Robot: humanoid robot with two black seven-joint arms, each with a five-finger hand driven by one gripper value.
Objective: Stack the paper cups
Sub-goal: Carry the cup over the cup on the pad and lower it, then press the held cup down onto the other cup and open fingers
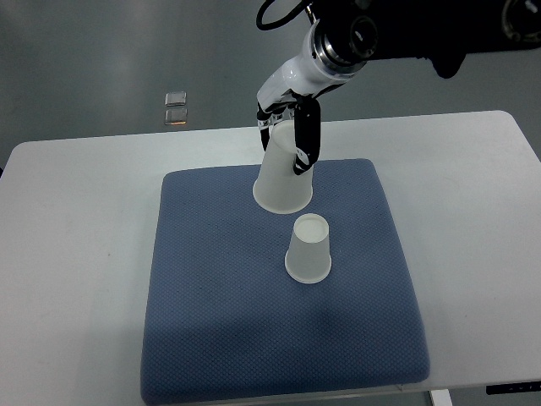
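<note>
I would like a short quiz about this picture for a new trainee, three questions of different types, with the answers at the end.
1. True or false: the hand is shut on the held cup.
2. The free cup stands on: A) the blue mat B) the white table C) the held cup.
3. Fill in: both cups have the wide opening facing ____.

Key: 1 true; 2 A; 3 down. The arm enters from the top of the picture, so its side cannot be told.
</note>
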